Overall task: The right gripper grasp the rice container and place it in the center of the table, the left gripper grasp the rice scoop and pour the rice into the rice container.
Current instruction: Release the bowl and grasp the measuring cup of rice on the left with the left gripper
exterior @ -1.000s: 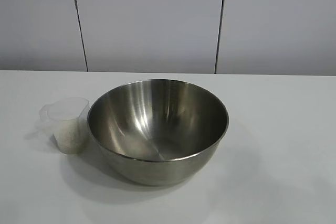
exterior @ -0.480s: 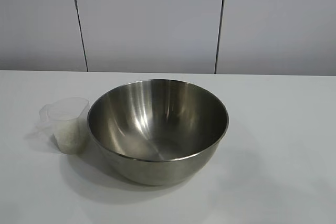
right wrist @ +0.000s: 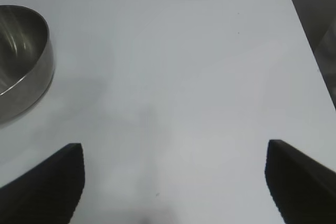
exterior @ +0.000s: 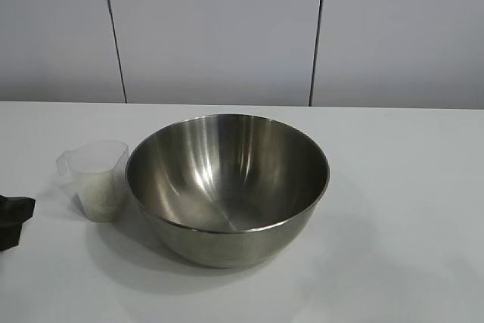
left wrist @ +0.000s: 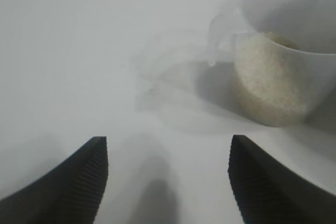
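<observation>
L gripper (left wrist: 168,177) had just entered exterior view at the left edge, jaws open and empty, near rice scoop (exterior: 97,179), not touching. Scoop w/ rice (left wrist: 268,82) stood upright just beside rice container (exterior: 227,187), already mid-table (exterior: 408,187); scoop grasp looked next. R gripper (right wrist: 173,182) parked, open, off to the container's side.

Rice container (exterior: 227,187): shiny silver steel, brushed grey sheen inside. Rice scoop (exterior: 97,179): translucent, colourless plastic. Rice (left wrist: 268,82): off-white, finely speckled. Table (exterior: 408,209): plain matte white. Left gripper (left wrist: 168,177): black, fingers (left wrist: 84,174) finely ribbed. Right gripper (right wrist: 176,179): black, ribbing possibly present. Wall panels (exterior: 212,28): pale grey, dark vertical seams.
</observation>
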You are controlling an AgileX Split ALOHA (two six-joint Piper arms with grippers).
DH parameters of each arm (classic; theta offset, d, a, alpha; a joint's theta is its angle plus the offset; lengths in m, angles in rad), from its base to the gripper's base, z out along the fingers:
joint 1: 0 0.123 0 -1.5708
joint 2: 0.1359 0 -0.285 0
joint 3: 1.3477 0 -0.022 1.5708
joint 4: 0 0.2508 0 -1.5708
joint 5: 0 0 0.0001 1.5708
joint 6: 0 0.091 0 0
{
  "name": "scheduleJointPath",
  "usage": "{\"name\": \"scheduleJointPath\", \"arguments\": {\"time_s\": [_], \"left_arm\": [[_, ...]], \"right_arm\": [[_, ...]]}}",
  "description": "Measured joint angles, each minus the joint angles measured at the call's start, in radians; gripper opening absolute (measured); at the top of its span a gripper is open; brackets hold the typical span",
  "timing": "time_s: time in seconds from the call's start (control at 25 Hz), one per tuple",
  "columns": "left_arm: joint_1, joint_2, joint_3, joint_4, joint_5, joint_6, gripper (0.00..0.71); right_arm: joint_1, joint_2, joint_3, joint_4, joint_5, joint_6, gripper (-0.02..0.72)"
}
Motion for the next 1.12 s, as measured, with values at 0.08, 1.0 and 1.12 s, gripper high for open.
{"name": "scheduleJointPath", "arguments": {"time_s": [0.08, 1.0, 1.12], "left_arm": [[0.000, 0.024, -0.029, 0.000, -0.005, 0.003, 0.475], [0.000, 0.166, -0.266, 0.001, -0.012, 0.128, 0.475], [0.000, 0.166, -0.275, 0.017, -0.012, 0.131, 0.475]], "right_arm": [[0.000, 0.000, 0.000, 0.000, 0.000, 0.000, 0.639], [0.000, 0.000, 0.000, 0.000, 0.000, -0.001, 0.639], [0.000, 0.000, 0.000, 0.000, 0.000, -0.001, 0.639]]}}
